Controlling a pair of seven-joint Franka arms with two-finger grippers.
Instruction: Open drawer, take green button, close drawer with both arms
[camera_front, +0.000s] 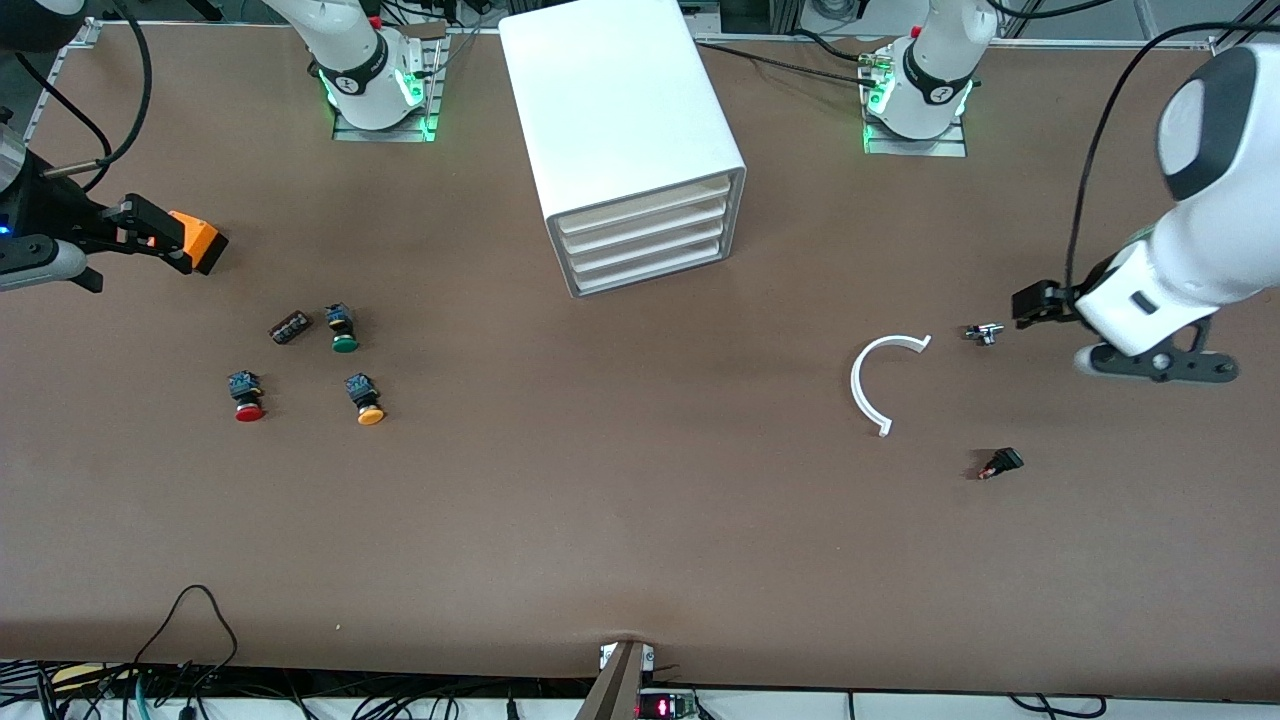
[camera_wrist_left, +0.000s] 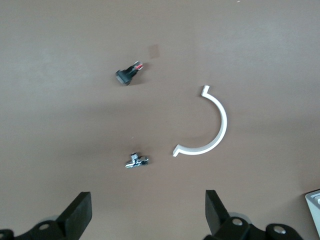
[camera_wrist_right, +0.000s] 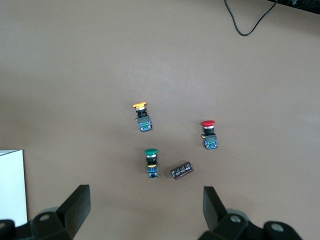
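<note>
The white four-drawer cabinet (camera_front: 625, 120) stands at the middle of the table near the arms' bases, its fronts facing the front camera. The drawer (camera_front: 645, 250), third from the top, is shut like the others. The green-capped button (camera_front: 343, 330) lies on the table toward the right arm's end; it also shows in the right wrist view (camera_wrist_right: 151, 162). My right gripper (camera_front: 185, 240) hovers open and empty over the table beside the buttons, with its black fingers (camera_wrist_right: 75, 210) wide apart. My left gripper (camera_front: 1035, 303) hovers open and empty toward the left arm's end, its fingers (camera_wrist_left: 80, 215) wide apart.
A red-capped button (camera_front: 247, 397), an orange-capped button (camera_front: 366, 400) and a dark cylinder (camera_front: 289, 327) lie around the green one. Toward the left arm's end lie a white C-shaped piece (camera_front: 880, 385), a small metal part (camera_front: 984, 333) and a black switch (camera_front: 1001, 463).
</note>
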